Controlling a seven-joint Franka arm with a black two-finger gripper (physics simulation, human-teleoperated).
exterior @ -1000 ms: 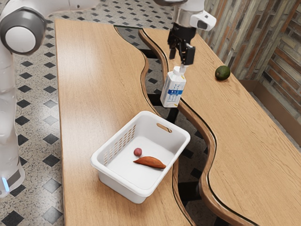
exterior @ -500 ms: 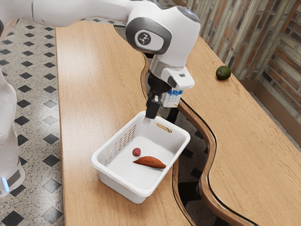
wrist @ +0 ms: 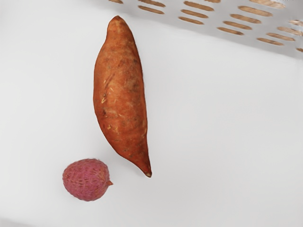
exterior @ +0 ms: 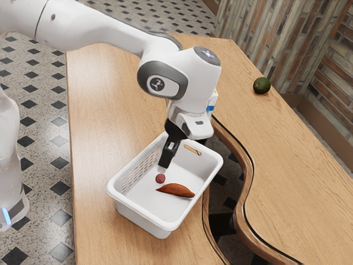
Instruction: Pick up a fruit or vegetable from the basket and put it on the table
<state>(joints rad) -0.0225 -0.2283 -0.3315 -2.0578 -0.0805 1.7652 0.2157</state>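
Right now the tip of my claw (exterior: 161, 167) is inside the basket (exterior: 142, 221), angled down; whether it is wide or narrow I cannot tell. Closest to it is the small red fruit (exterior: 160, 178), just beyond the tip toward the exterior camera and probably below it; contact I cannot judge. Just beside that, toward the exterior view's right, lies the sweet potato (wrist: 120, 90), its long axis running roughly left to right there, one pointed end toward the fruit. A short drop and a small shift should suit the red fruit; going for the sweet potato would mean moving sideways and closing across its length. Both are on the basket's floor, so the pick seems to be still ahead. Farther off, the carton (exterior: 212, 102) pokes out from behind my hand, and the avocado (exterior: 262, 85) sits well apart on the table (exterior: 99, 138). Against half a second ago, my claw is lower, down from near the handle end, while both pieces lie as they did.
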